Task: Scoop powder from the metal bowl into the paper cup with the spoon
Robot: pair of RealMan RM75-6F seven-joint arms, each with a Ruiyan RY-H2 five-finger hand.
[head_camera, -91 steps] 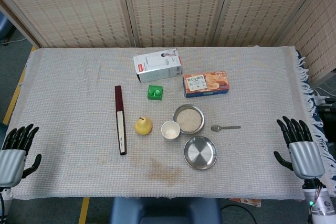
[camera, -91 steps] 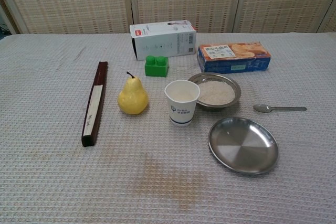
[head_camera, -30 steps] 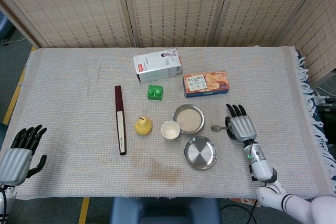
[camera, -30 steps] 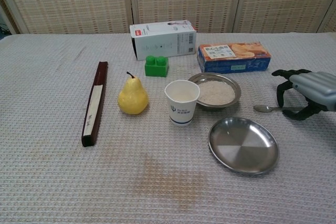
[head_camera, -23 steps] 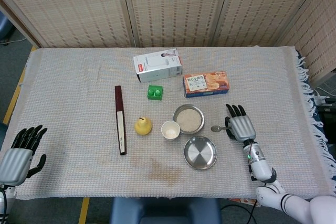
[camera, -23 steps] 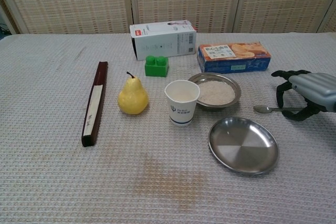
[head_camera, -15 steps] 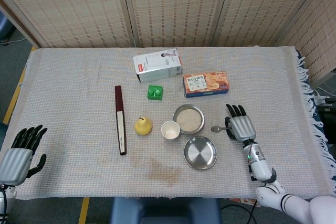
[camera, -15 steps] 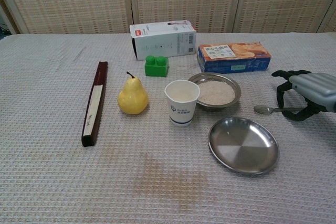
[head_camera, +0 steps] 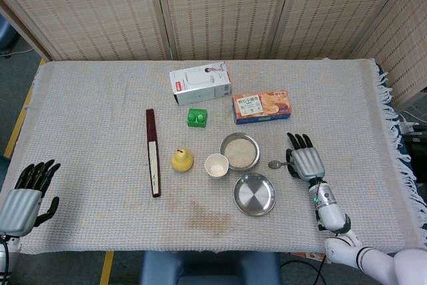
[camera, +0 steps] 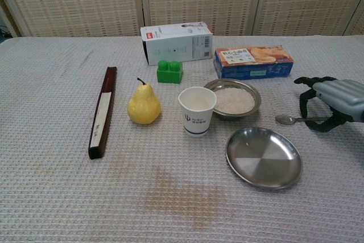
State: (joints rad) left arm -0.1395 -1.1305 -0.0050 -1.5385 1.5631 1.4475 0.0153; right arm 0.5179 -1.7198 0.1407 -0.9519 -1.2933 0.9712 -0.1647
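Observation:
The metal bowl (head_camera: 240,151) (camera: 232,99) holds white powder at mid-table. Just left of it stands the white paper cup (head_camera: 216,165) (camera: 197,110), upright. To the bowl's right, the metal spoon (head_camera: 275,163) (camera: 284,119) lies flat on the cloth, bowl end pointing left. My right hand (head_camera: 305,160) (camera: 333,103) arches over the spoon's handle, fingers curved down on the far side and thumb on the near side, with a gap between them. My left hand (head_camera: 27,191) hangs at the front left corner, fingers apart and holding nothing.
An empty metal plate (head_camera: 254,194) (camera: 263,156) sits in front of the bowl. A yellow pear (camera: 143,105) and a dark stick (camera: 101,112) lie left of the cup. A green block (camera: 169,71), a white box (head_camera: 200,83) and an orange box (head_camera: 261,106) stand behind.
Since three seconds ago my right hand came in from the table's right edge to the spoon handle. Over the last second it has held still; the spoon shifted very slightly.

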